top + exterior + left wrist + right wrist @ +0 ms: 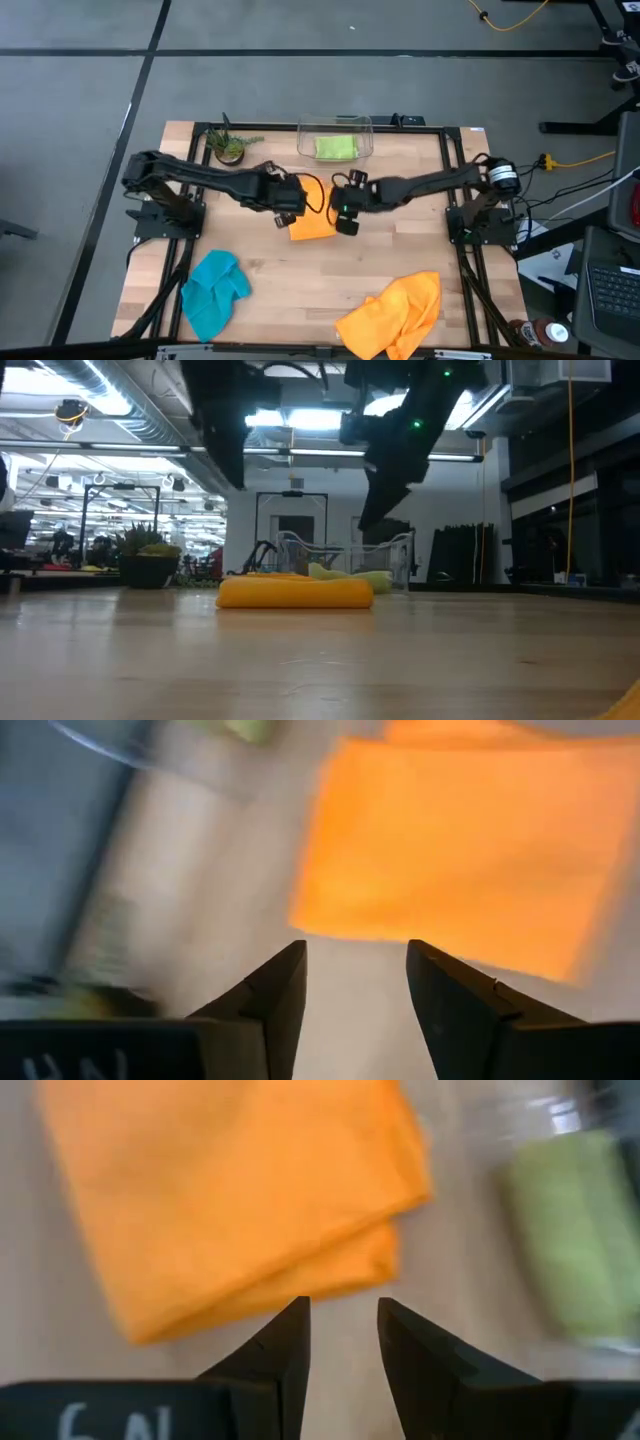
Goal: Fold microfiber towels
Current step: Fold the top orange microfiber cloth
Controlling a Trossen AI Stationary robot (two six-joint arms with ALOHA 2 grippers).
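One orange towel (312, 224) lies folded flat at the table's middle; it also shows in the low view (295, 592). My left gripper (286, 212) is open and empty just left of it, above the table, with the towel (460, 850) ahead of its fingers (355, 965). My right gripper (346, 218) is open and empty just right of it, with the folded edge (300, 1270) ahead of its fingers (343, 1312). A teal towel (213, 290) lies crumpled near left. A second orange towel (395, 312) lies crumpled near right. A lime green towel (335, 147) lies folded in the clear bin (303, 138).
The clear bin stands at the table's far middle; it also shows behind the towel in the low view (400, 560). A small potted plant (230, 148) stands at the far left. Bare wood lies between the folded towel and the two crumpled ones.
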